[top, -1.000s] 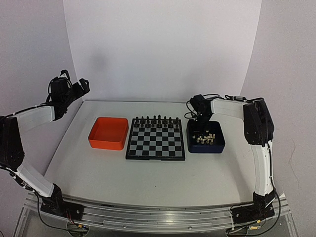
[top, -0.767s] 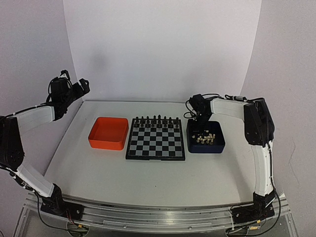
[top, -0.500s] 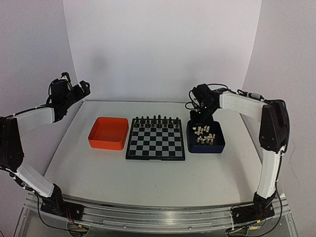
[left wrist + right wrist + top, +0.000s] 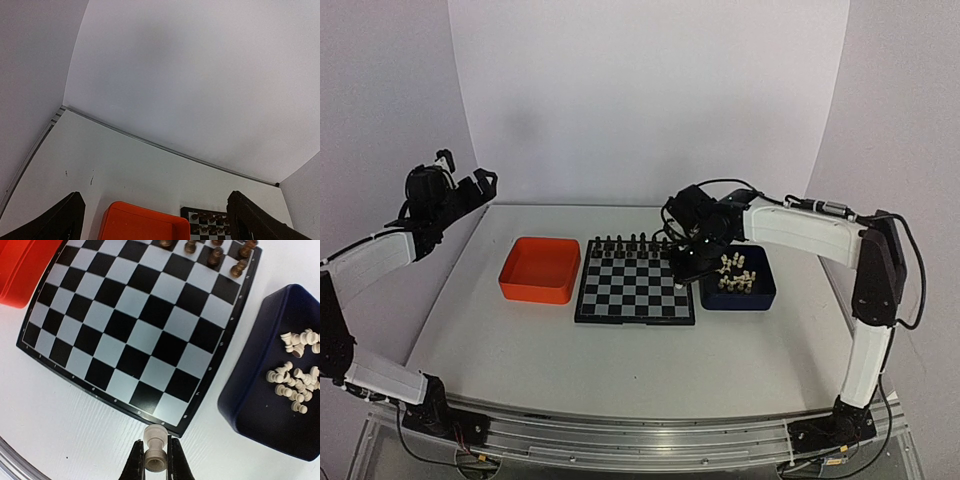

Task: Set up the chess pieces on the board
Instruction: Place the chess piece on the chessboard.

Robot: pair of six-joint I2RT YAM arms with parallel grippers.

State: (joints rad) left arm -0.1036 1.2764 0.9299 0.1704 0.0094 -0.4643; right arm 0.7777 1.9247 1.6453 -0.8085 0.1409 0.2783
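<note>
While the right end effector (image 4: 155, 460) hangs over the board's (image 4: 135, 330) right edge, toward its near corner, its two slim dark fingers are pinched on a single cream piece (image 4: 155, 447). That piece is a small, smooth, turned shape with a narrow waist between two wider ends. In the right wrist view it sits just outside the board's black border.

The board is flat and square, with glossy black and silver-grey checks. Its thin black rim is dotted with tiny pale marks too small to read. Two rows of dark, rounded black pieces (image 4: 215, 252) stand along the board's far edge.

Just right of the board lies a dark blue tray (image 4: 240, 405), square with rounded corners, low walls and a matt plastic look. The rest of the cream pieces (image 4: 295, 385) lie loose in it, heaped toward its far side, some upright and some tipped over.

Just left of the board sits an orange tray (image 4: 535, 280) of the same shape, with thick smooth walls.

All three rest on a pale, smooth worktop (image 4: 620, 360).

Well to the left of the board and raised above the worktop, the left end effector (image 4: 466, 172) has its black fingers spread wide with nothing between them.
</note>
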